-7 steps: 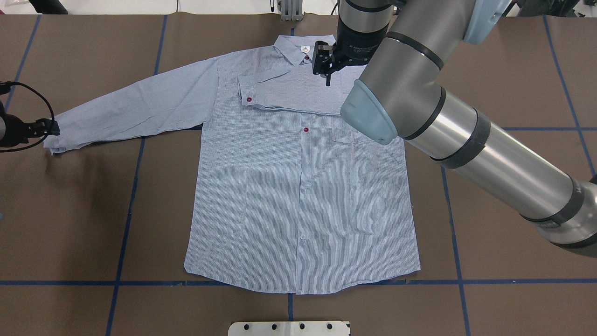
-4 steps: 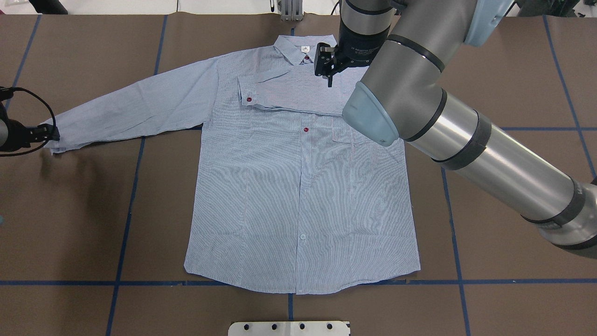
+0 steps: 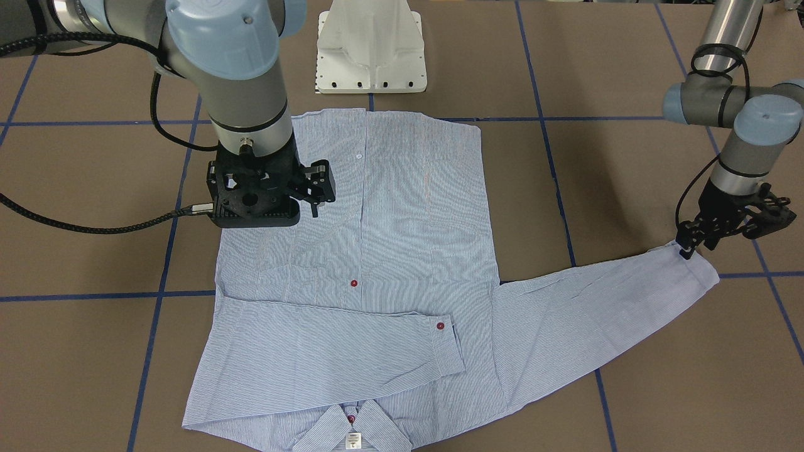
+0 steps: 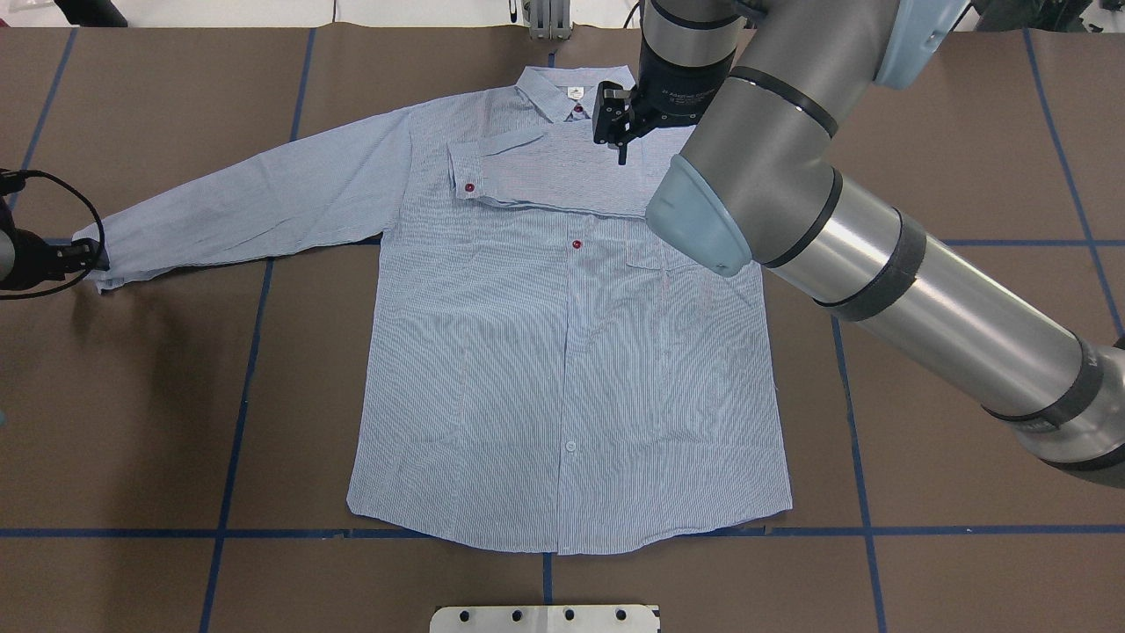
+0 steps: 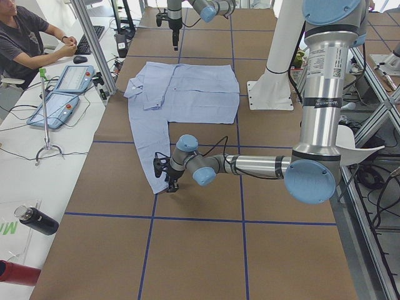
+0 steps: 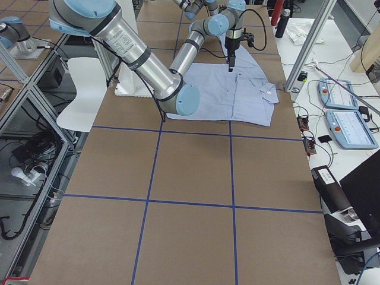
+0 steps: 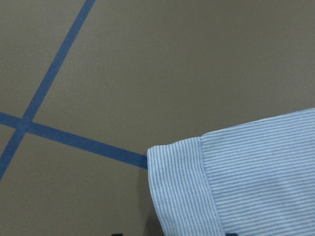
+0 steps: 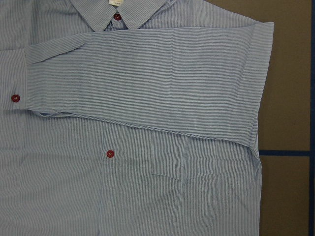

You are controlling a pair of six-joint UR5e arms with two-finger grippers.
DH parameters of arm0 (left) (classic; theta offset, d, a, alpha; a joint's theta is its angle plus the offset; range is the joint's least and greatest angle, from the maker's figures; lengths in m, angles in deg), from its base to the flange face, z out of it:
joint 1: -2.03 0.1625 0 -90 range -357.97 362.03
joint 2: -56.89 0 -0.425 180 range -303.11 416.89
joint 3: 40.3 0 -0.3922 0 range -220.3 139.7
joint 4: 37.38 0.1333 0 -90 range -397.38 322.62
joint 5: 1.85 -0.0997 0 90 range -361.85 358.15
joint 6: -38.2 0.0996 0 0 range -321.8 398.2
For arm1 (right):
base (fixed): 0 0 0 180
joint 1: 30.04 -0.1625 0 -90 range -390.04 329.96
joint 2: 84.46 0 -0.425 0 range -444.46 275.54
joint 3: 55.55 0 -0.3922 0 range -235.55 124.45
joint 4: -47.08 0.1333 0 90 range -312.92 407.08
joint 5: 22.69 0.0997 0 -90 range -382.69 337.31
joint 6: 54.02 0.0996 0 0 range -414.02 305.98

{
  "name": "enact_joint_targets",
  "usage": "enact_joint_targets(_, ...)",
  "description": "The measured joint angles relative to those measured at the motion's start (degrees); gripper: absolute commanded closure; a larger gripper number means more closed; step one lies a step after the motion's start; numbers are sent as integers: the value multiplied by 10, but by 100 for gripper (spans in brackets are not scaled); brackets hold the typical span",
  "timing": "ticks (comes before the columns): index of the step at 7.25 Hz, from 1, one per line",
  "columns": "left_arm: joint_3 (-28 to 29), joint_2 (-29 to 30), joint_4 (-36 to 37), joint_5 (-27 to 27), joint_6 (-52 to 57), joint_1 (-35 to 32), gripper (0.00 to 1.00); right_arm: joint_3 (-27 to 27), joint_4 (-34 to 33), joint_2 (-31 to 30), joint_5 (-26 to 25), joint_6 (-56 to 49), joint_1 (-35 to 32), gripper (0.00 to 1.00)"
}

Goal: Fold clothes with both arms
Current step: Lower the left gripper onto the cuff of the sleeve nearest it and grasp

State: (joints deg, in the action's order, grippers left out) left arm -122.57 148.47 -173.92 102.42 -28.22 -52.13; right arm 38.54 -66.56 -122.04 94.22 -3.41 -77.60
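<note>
Brown paper crossed by blue tape lines (image 4: 967,530) covers the table (image 4: 132,422). The shirt (image 4: 562,369) lies flat on it, front up, with its hem toward the robot's edge and its collar (image 4: 562,92) toward the far edge. One sleeve (image 8: 147,73) is folded across the chest, and its cuff (image 8: 12,73) with a red button (image 8: 15,98) lies past the middle. The other sleeve (image 4: 255,202) stretches toward the table's end on the robot's left. The left gripper (image 4: 88,255) sits low at that sleeve's cuff (image 7: 177,191). Its wrist view shows two dark finger tips at the bottom edge, set apart, with the cuff between them. The right gripper (image 4: 620,141) hangs above the folded sleeve near the collar, and its fingers are apart.
</note>
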Motion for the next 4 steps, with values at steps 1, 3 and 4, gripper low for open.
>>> enact_joint_targets(1,0,0,0,0,0,1,41,0,0,0,0,0,0,0)
enact_joint_targets(3,-1,1,0,0,-1,2,45,-1,0,-2,0,0,0,1)
enact_joint_targets(4,-1,1,0,0,-1,2,46,-1,0,-3,0,0,0,1)
